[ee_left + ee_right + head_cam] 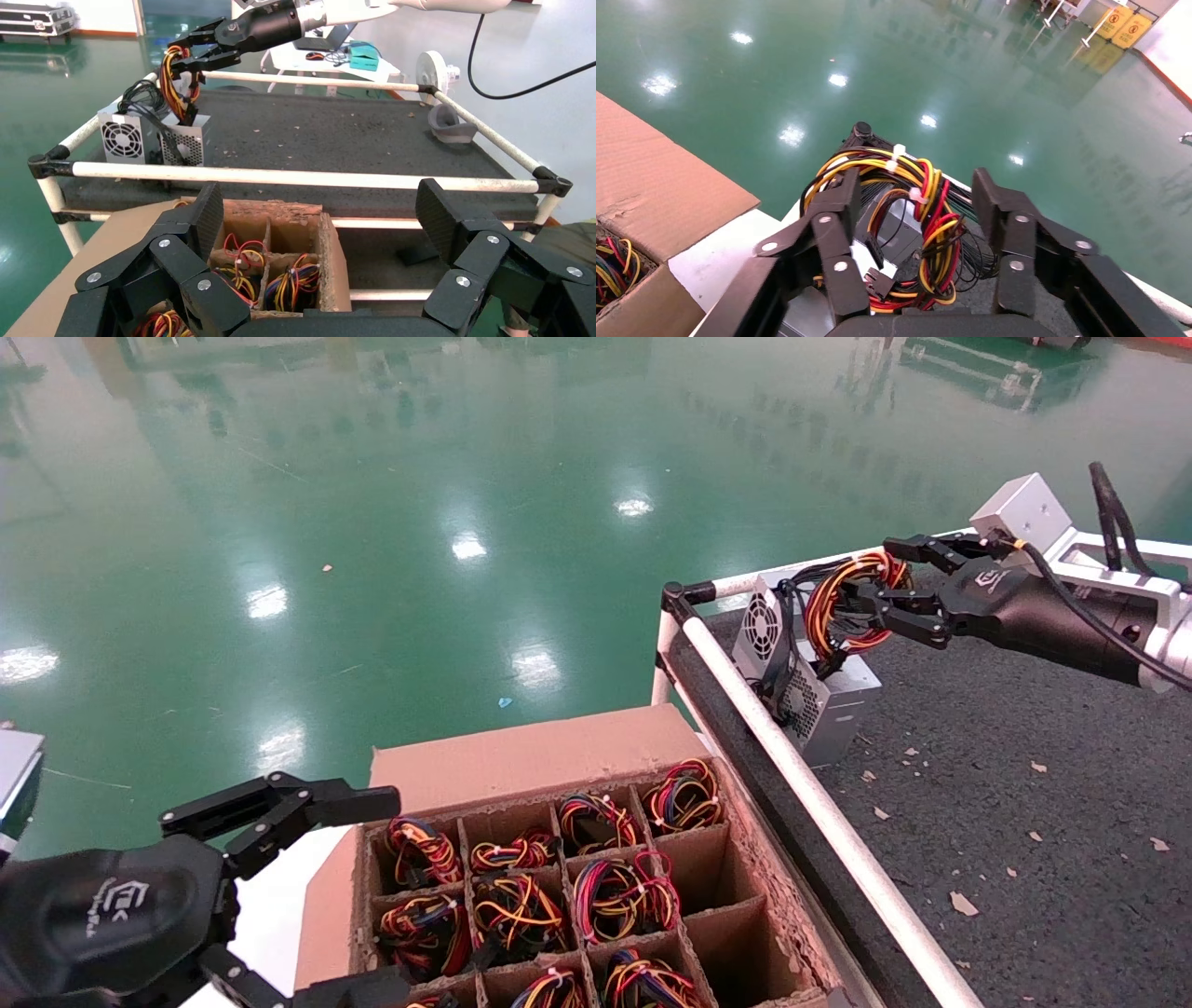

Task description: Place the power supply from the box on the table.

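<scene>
Green workshop floor surrounds the table (1024,775), where the power supply (829,705) sits at the corner. Right gripper (871,603), jaws spread, straddles its floppy wires (852,593); the heavy metal casing looks the surer hold.

The right hand (916,210) has its fingers (838,210) spread on either side of the coloured wire bundle (912,225) of the power supply (895,235), with the box (645,189) off to one side.
</scene>
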